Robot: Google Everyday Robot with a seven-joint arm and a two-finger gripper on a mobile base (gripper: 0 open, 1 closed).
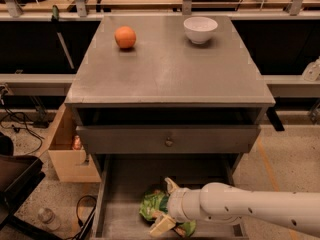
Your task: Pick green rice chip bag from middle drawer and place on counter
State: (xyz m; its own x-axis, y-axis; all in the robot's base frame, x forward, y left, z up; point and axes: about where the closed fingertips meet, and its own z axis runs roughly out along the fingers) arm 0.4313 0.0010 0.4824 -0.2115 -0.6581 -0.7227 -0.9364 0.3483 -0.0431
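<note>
**Position.** The green rice chip bag (150, 205) lies on the floor of the middle drawer (101, 199). The drawer is pulled out below the front edge of the counter (170, 71), and the bag sits slightly right of the drawer's centre. The gripper (164, 205) is down inside the drawer, reaching in from the right-hand side.

**Jaw state.** The jaws stand wide open, one finger behind the bag and one in front of it, so that they straddle the pouch. Nothing is clamped yet. The arm partly covers the bag, so it cannot be told whether either finger touches the film.

**Handling, as judged.**
- The bag is probably light, being mostly air and chips.
- The film is glossy and likely slippery, and the pouch is soft enough to crumple under pressure.
- The contents are brittle, so a hard squeeze risks crushing them.
- The best hold is across the puffed middle or along a crimped seam, closing only until the film stops yielding.
- Lift straight up to clear the drawer front above.

**Count.**
- One green bag.
- One open drawer.
- One closed drawer panel (150, 140) with one knob (168, 142).
- One orange (125, 37), near the far-left corner of the counter.
- One white bowl (200, 29), near the far-right corner.
- One gripper.
</note>
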